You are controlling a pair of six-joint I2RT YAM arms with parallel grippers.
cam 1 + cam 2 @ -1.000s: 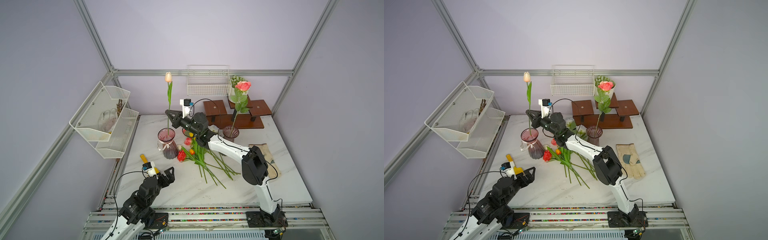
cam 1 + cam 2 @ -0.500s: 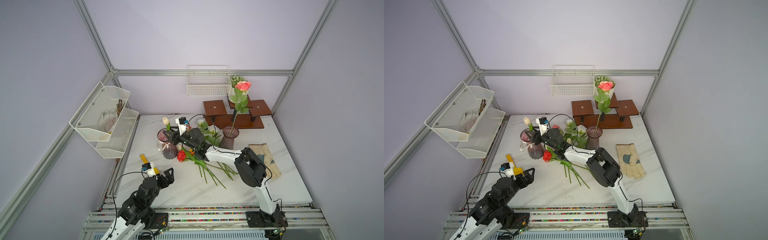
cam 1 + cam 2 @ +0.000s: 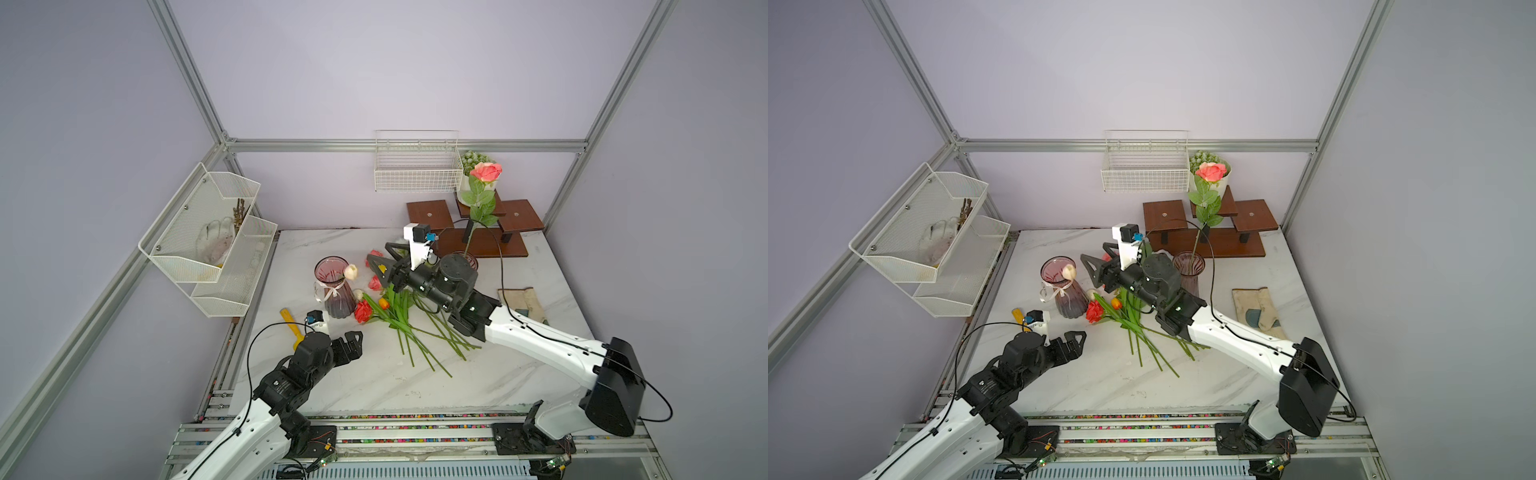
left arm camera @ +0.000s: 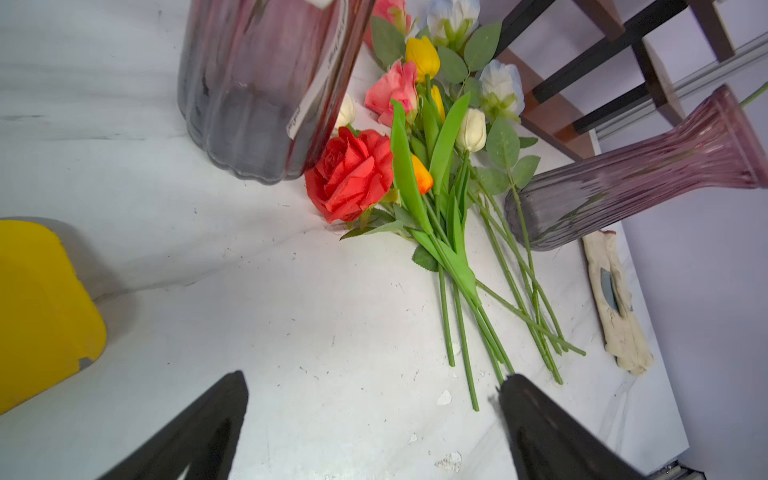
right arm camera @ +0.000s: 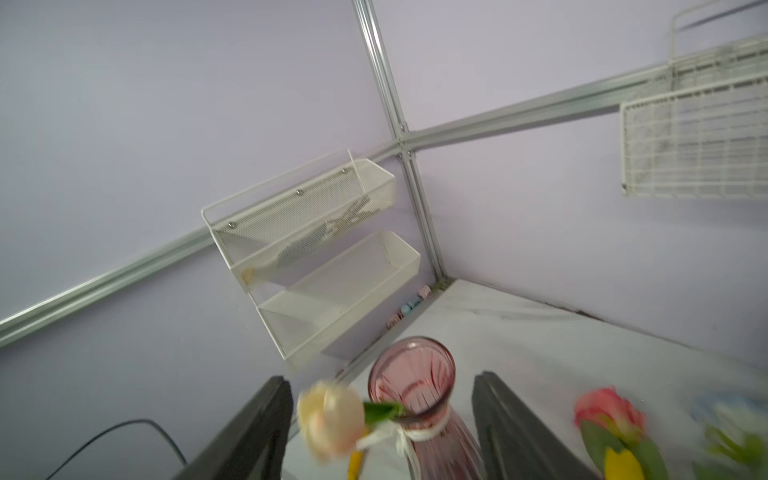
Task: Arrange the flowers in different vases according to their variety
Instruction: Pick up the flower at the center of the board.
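With the cream tulip (image 3: 351, 271) resting in the bow vase (image 3: 332, 286), the spread-jawed right tool (image 3: 378, 253) is hovering at its three o'clock, probably needing another tulip next.

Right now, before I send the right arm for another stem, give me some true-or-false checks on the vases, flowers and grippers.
1. The vase with the bow holds a pale tulip. True.
2. The right gripper is clamped on a stem. False: its jaws stand open, holding nothing.
3. The slim vase holds a pink rose. True.
4. The red rose stands in a vase. False: it lies on the table beside the vase with the bow.
5. The left gripper is open and empty. True.
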